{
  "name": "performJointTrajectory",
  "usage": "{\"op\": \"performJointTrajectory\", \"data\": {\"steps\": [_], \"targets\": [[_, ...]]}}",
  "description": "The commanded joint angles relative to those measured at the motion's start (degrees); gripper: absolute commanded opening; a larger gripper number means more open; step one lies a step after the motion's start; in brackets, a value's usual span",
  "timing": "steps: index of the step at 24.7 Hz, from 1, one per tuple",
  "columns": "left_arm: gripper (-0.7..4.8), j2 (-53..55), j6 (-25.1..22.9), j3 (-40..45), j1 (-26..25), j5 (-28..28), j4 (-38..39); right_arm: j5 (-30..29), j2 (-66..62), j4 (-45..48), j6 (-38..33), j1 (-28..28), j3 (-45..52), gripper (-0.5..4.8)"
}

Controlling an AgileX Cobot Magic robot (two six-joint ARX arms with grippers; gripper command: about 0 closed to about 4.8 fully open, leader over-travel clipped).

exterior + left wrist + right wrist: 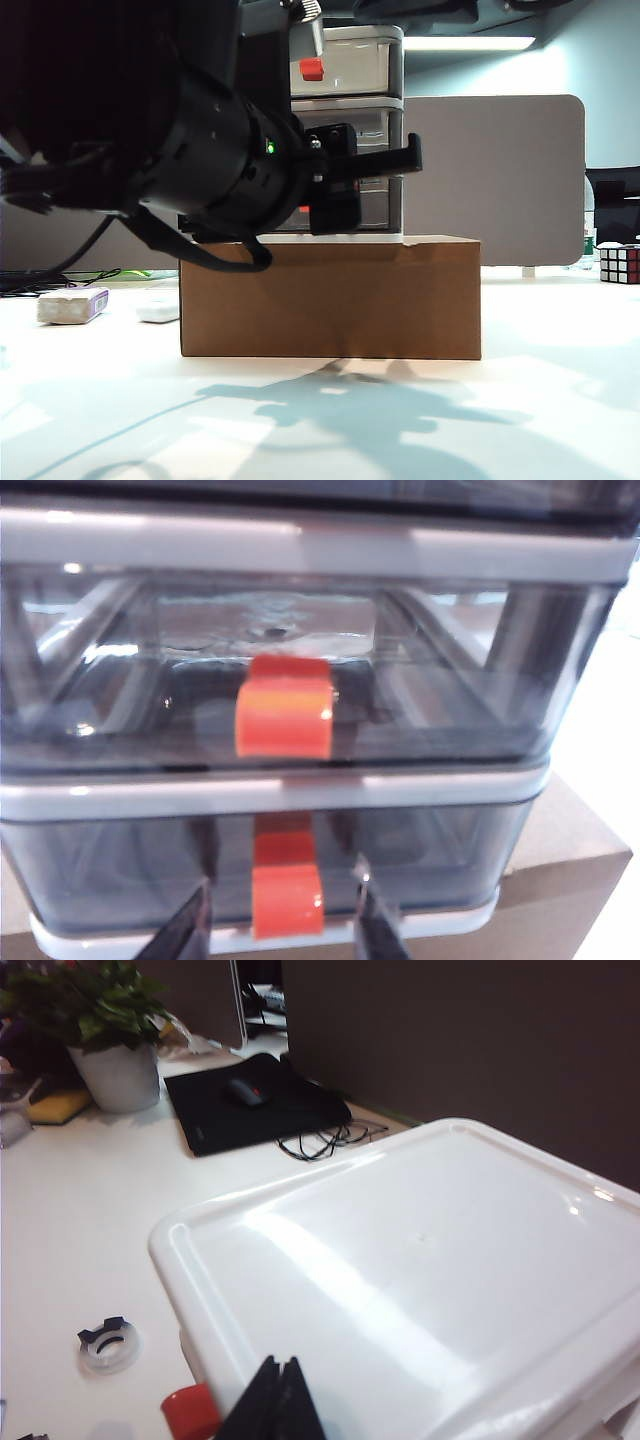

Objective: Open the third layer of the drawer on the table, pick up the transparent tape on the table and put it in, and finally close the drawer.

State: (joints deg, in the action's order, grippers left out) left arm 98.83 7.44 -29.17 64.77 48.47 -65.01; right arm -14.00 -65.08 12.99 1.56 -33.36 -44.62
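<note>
The drawer (pixel 352 62), a white cabinet with smoky-grey tiers, stands on a cardboard box. In the left wrist view the third layer (pixel 110 875) is shut, its red-orange handle (pixel 286 898) at the front centre. My left gripper (pixel 284 920) is open, one finger on each side of that handle with a gap to both. The left arm (pixel 200 140) hides the lower tiers in the exterior view. My right gripper (pixel 279 1375) is shut and empty, just above the cabinet's white top (pixel 430 1260). The transparent tape (pixel 110 1345) lies on the table (pixel 70 1220) beside the cabinet.
The cardboard box (pixel 330 297) lifts the cabinet off the table. A white-and-purple block (pixel 72 305) and a small white item (pixel 158 310) lie to its left, a Rubik's cube (pixel 619 264) at far right. A potted plant (pixel 110 1020) and a mouse mat (pixel 250 1110) sit behind.
</note>
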Motion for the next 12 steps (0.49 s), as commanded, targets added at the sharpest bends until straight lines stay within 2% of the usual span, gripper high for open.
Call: {"op": "performJointTrajectory", "data": {"steps": [1, 12], "targets": [[1.74, 0.8, 0.0, -0.2, -0.7, 0.2, -1.6, 0.2, -2.2, -1.5, 0.2, 0.0, -3.1, -0.05], [1.74, 0.9, 0.0, -1.2, -1.1, 0.1, -1.5, 0.4, -5.1, -2.5, 0.6, 0.0, -6.7, -0.05]]}}
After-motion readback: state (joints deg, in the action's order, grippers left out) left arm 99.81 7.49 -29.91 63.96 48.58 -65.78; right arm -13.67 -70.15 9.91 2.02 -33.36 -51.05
